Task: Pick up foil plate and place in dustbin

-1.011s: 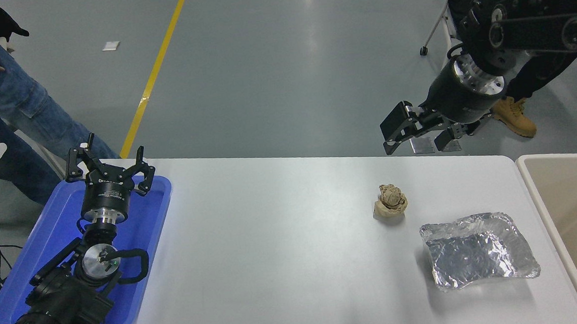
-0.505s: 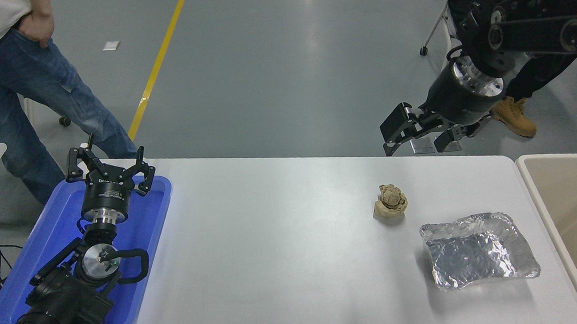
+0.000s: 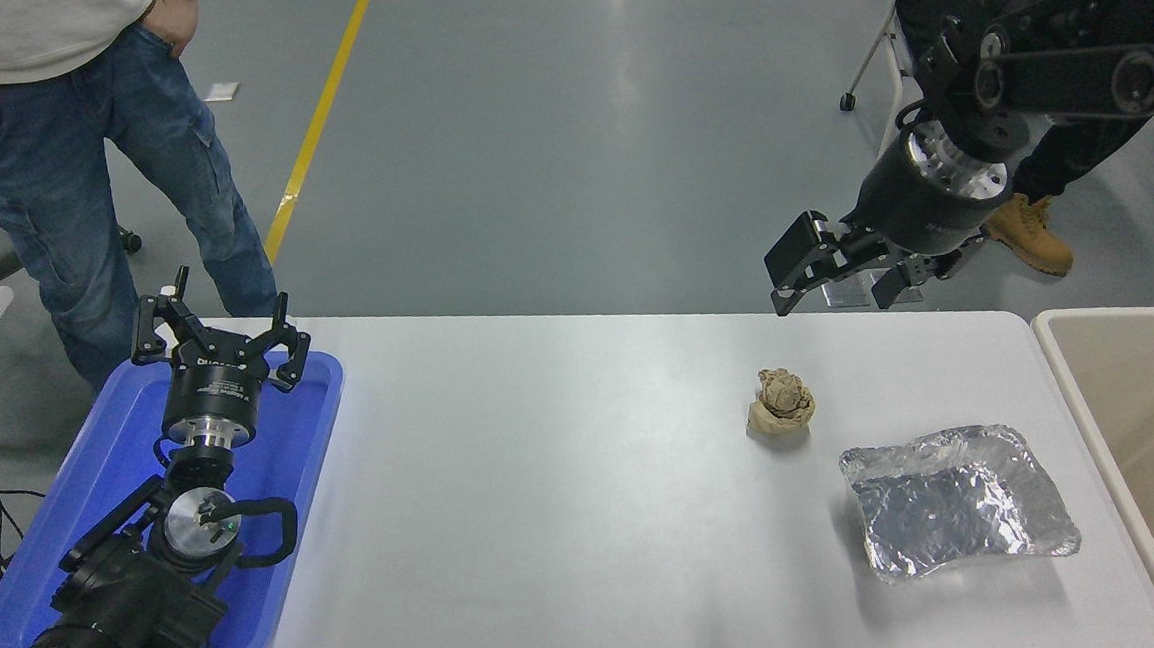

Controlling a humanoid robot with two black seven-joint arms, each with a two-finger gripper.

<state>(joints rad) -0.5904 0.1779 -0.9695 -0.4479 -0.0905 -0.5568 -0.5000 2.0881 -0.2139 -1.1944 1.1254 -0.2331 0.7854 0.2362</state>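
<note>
Head view: foil plate (image 3: 959, 501) lies flat on white table (image 3: 567, 485), near rt edge, crinkled rim up, nothing touching it. Crumpled tan paper ball (image 3: 780, 403) sits just beside it, up and to the left, apart. Beige dustbin (image 3: 1145, 430) stands off table's rt end, close to plate. My right gripper (image 3: 835, 283) hangs high over table's far edge, well apart from plate, fingers spread wide, holding nothing. My left gripper (image 3: 217, 336) parked lower left above blue tray (image 3: 287, 502), fingers splayed, empty. Person in jeans (image 3: 96, 153) stands at far left; tan boot (image 3: 1029, 230) at far rt.
</note>
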